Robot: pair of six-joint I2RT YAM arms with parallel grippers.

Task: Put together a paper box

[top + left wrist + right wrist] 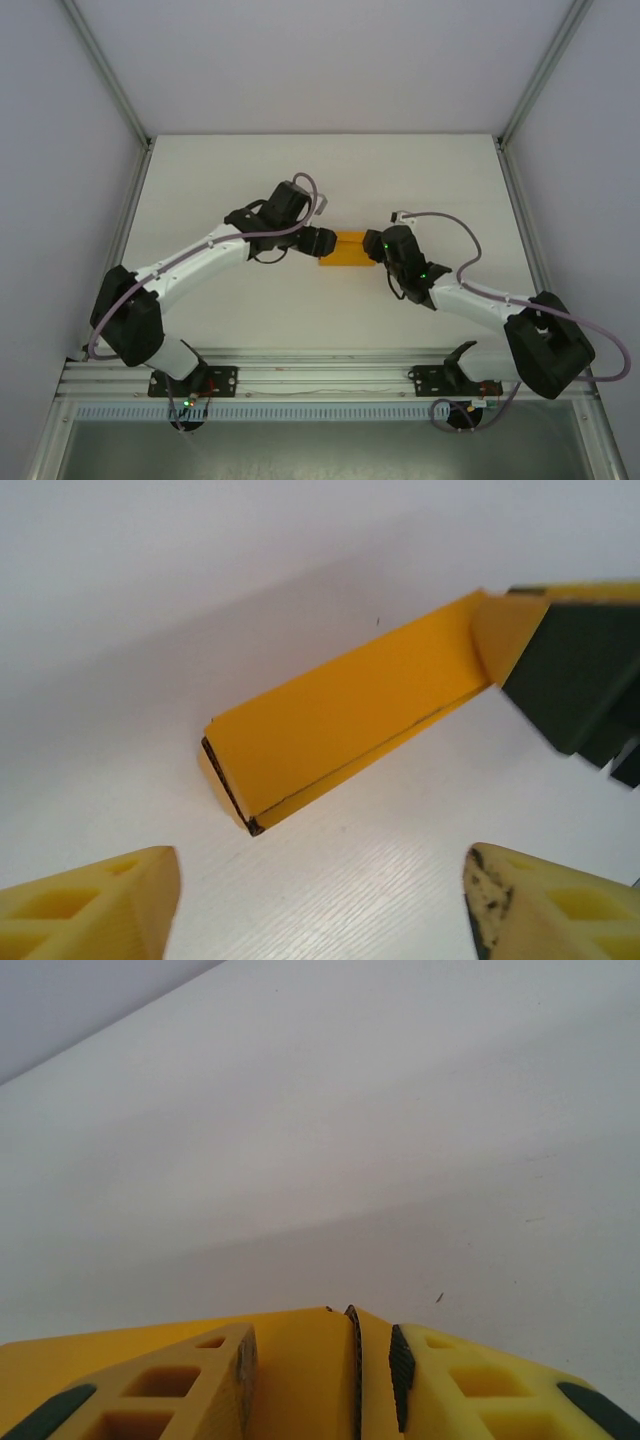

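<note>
Pads still open around thin card, the right gripper (370, 1335) is closing on one end of the paper box (340, 720), which lies flat on the table (400, 180). Off the box's other end, the left gripper (322, 875) gapes empty. Best practice: close the pinch steadily and bring the left in squarely, lest the card buckle.

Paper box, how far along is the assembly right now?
Done: the paper box is folded into a low, flat sleeve lying on the table. In hand: nothing yet; the right claw is closing on one end; the left claw is open, clear of it. Left: the end facing the left claw looks unclosed.
</note>
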